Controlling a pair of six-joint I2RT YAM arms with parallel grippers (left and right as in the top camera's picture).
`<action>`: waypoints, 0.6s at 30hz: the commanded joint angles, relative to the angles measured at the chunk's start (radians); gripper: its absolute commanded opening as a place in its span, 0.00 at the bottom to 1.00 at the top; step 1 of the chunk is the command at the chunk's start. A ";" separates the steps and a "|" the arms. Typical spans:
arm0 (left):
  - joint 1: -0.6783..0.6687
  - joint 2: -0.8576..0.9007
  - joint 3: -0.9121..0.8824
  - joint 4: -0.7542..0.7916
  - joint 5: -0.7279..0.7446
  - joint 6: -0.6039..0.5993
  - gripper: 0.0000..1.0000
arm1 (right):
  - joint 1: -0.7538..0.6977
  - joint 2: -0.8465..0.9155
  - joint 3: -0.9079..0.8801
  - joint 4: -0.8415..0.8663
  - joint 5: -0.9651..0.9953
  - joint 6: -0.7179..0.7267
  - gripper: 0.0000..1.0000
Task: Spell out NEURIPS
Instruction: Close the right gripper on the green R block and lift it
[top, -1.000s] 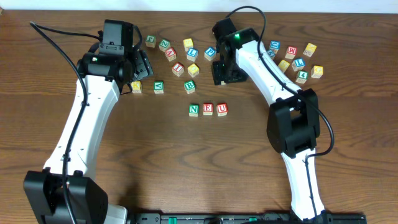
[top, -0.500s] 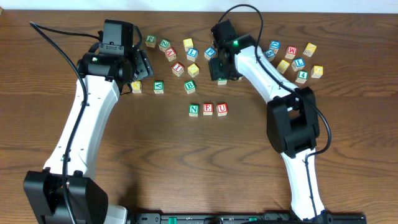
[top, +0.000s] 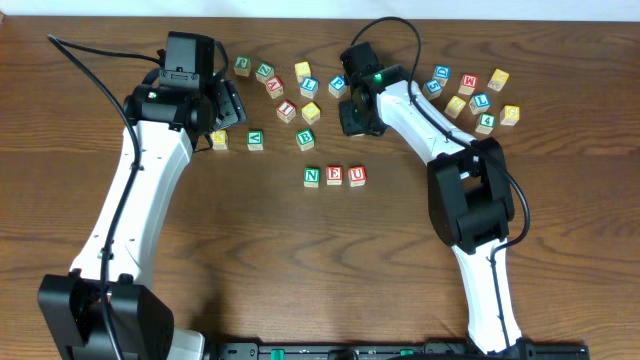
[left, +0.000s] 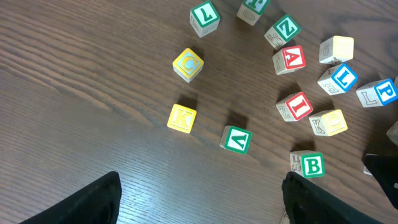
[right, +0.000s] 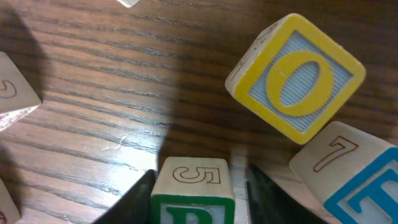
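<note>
Green N (top: 312, 176), red E (top: 334, 175) and red U (top: 357, 175) cubes stand in a row at mid-table. My right gripper (top: 358, 118) is low over a green-lettered cube (right: 194, 193) with a 5 on its upper side. Its jaws (right: 199, 199) sit either side of the cube, with a small gap at the right finger. The red I cube (top: 287, 111) and blue P cube (top: 338, 86) lie in the loose group behind, and also show in the left wrist view as I (left: 297, 106) and P (left: 382, 93). My left gripper (left: 205, 211) is open and empty above bare wood.
A yellow O cube (right: 295, 78) and a blue-lettered cube with a 7 (right: 354, 174) lie close to the right jaws. Green B (top: 306, 139), V (top: 256, 139) and yellow K (top: 219, 139) sit left of centre. Another cluster (top: 480, 102) lies at the back right.
My right gripper pulled back a little, briefly uncovering a cube, then moved forward again over it. The left arm and the N E U row have not moved.
</note>
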 joint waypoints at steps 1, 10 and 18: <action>0.003 0.013 -0.001 -0.002 0.003 0.006 0.81 | 0.005 -0.014 -0.004 0.001 0.001 0.003 0.37; 0.003 0.013 -0.001 -0.002 0.003 0.006 0.81 | 0.004 -0.017 0.008 -0.040 0.001 0.029 0.30; 0.003 0.013 -0.001 -0.002 0.003 0.006 0.82 | 0.000 -0.064 0.066 -0.152 0.001 0.029 0.29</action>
